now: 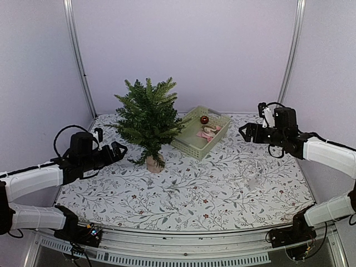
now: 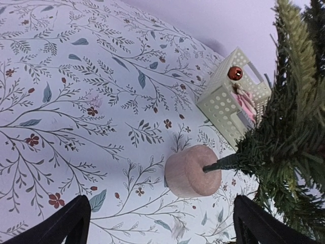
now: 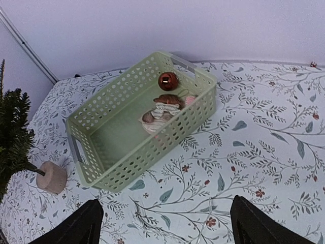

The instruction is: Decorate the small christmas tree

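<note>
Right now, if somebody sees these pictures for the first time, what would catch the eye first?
The small christmas tree stands out first, dark green and upright on the flowery tablecloth, left of centre. Just to its right sits a pale green basket holding a shiny red ball and some pinkish ornaments.

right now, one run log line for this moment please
left gripper open, empty, beside tree | right gripper open, empty, facing basket | basket: red ball plus other ornaments inside | tree: no ornaments seen
</note>
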`<action>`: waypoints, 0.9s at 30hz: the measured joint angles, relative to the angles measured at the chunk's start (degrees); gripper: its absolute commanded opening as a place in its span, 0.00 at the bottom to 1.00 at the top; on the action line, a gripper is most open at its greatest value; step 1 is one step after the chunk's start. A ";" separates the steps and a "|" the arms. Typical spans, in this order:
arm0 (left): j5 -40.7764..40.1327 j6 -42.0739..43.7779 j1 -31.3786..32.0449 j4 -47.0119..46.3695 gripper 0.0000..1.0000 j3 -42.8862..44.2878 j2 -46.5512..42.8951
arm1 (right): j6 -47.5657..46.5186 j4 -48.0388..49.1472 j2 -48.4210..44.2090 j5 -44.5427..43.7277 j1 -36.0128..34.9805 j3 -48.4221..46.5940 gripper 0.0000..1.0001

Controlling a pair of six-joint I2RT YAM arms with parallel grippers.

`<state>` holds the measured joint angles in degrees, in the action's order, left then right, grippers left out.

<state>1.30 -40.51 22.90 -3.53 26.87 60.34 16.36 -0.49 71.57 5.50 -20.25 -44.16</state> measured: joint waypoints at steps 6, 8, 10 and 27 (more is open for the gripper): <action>2.64 -0.35 -1.44 -1.99 0.98 -0.02 0.79 | -4.94 2.47 7.08 4.83 -5.05 -9.05 0.83; 3.32 -0.42 -1.46 -2.62 0.97 -0.04 1.27 | -6.88 2.69 10.95 6.03 -9.03 -12.92 0.79; 4.42 -0.42 -1.49 -3.50 0.97 -0.04 2.10 | -8.66 2.73 15.30 6.84 -12.39 -17.20 0.76; 8.59 -0.20 -1.53 -4.76 0.95 -0.04 3.82 | -19.78 -1.31 47.12 11.61 -18.14 -39.85 0.63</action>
<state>9.89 -40.71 21.37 -8.29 26.83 64.16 -3.42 -1.80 118.69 17.10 -38.39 -84.01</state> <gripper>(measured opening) 0.951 0.668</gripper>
